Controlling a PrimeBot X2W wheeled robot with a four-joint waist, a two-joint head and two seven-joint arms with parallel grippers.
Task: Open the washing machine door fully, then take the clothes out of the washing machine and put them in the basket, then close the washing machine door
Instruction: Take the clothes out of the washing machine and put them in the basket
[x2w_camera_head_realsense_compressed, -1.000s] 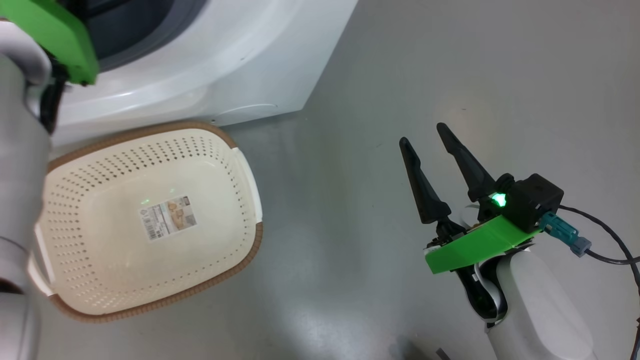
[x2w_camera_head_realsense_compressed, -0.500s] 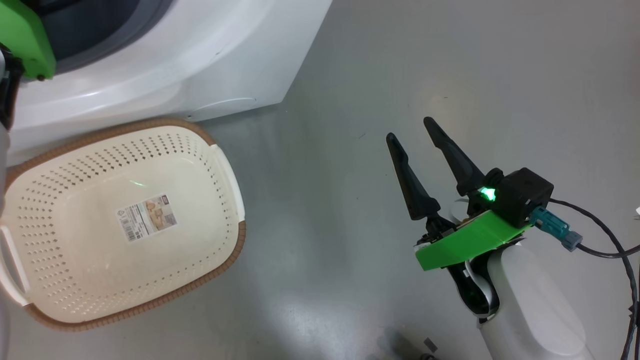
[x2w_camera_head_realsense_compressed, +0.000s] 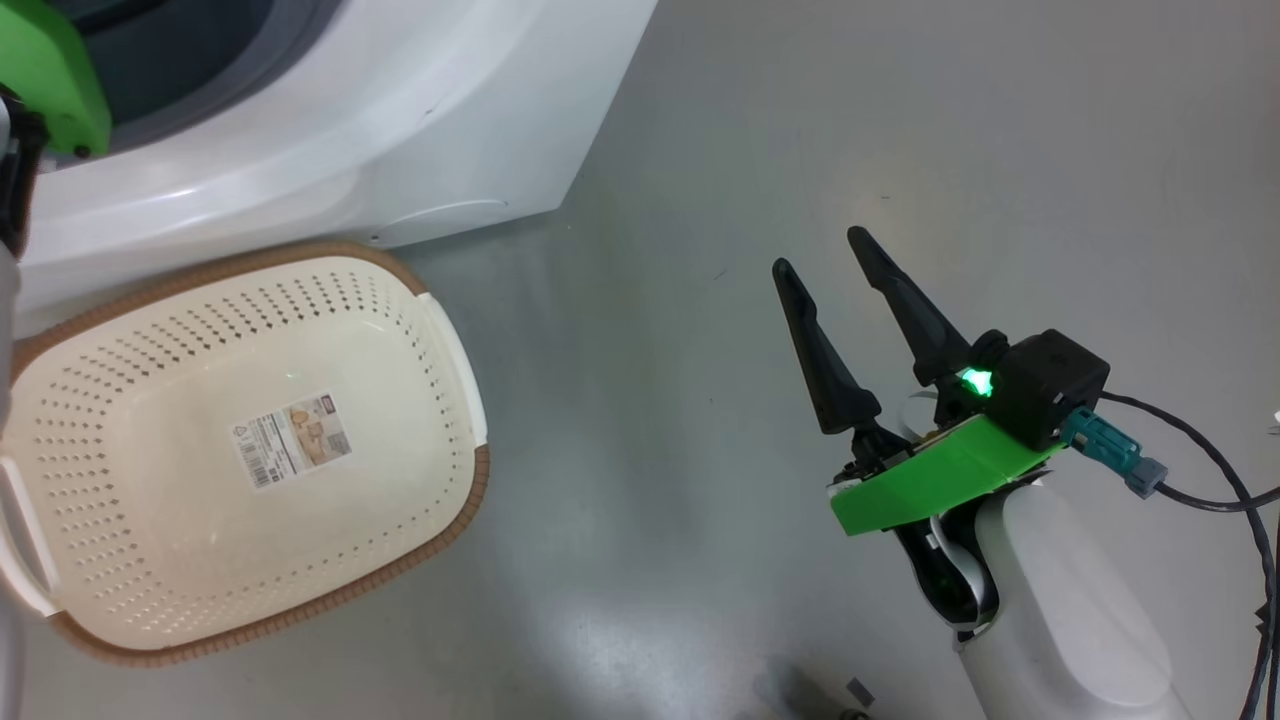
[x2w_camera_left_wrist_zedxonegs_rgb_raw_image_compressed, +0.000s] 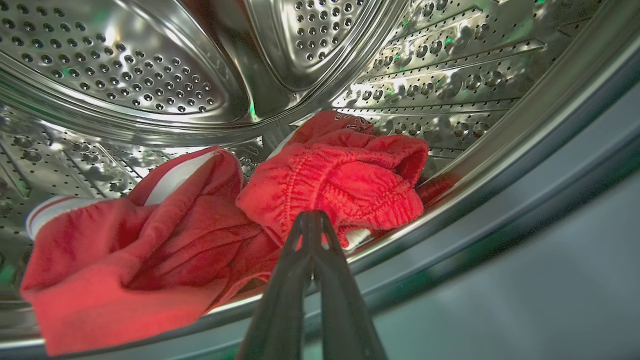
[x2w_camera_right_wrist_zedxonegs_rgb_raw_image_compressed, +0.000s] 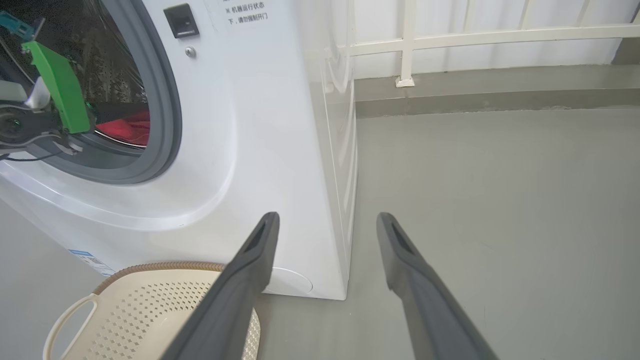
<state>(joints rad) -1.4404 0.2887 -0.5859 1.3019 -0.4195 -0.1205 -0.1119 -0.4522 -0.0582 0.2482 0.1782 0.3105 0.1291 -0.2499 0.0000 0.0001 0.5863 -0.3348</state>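
Note:
In the left wrist view my left gripper (x2w_camera_left_wrist_zedxonegs_rgb_raw_image_compressed: 311, 216) is shut inside the steel drum, and its tips meet at the edge of the red clothes (x2w_camera_left_wrist_zedxonegs_rgb_raw_image_compressed: 330, 185). I cannot tell whether cloth is pinched. A second red garment with white trim (x2w_camera_left_wrist_zedxonegs_rgb_raw_image_compressed: 135, 250) lies to its left. The head view shows the cream basket (x2w_camera_head_realsense_compressed: 470, 500) on the floor before the white washing machine (x2w_camera_head_realsense_compressed: 400, 130), holding nothing but its paper label. My right gripper (x2w_camera_head_realsense_compressed: 818, 250) hangs open over bare floor to the right of the basket. The door is out of view.
The right wrist view shows the grey gasket (x2w_camera_right_wrist_zedxonegs_rgb_raw_image_compressed: 167, 110), my left arm's green bracket (x2w_camera_right_wrist_zedxonegs_rgb_raw_image_compressed: 55, 85) in the opening, and a white railing (x2w_camera_right_wrist_zedxonegs_rgb_raw_image_compressed: 450, 37) on a kerb behind. A black cable (x2w_camera_head_realsense_compressed: 1200, 480) trails from my right wrist. Grey floor lies to the right.
The head camera has turned, so basket and machine sit further left in the picture. My pale left forearm has left the basket's left side. The right gripper stays open as before.

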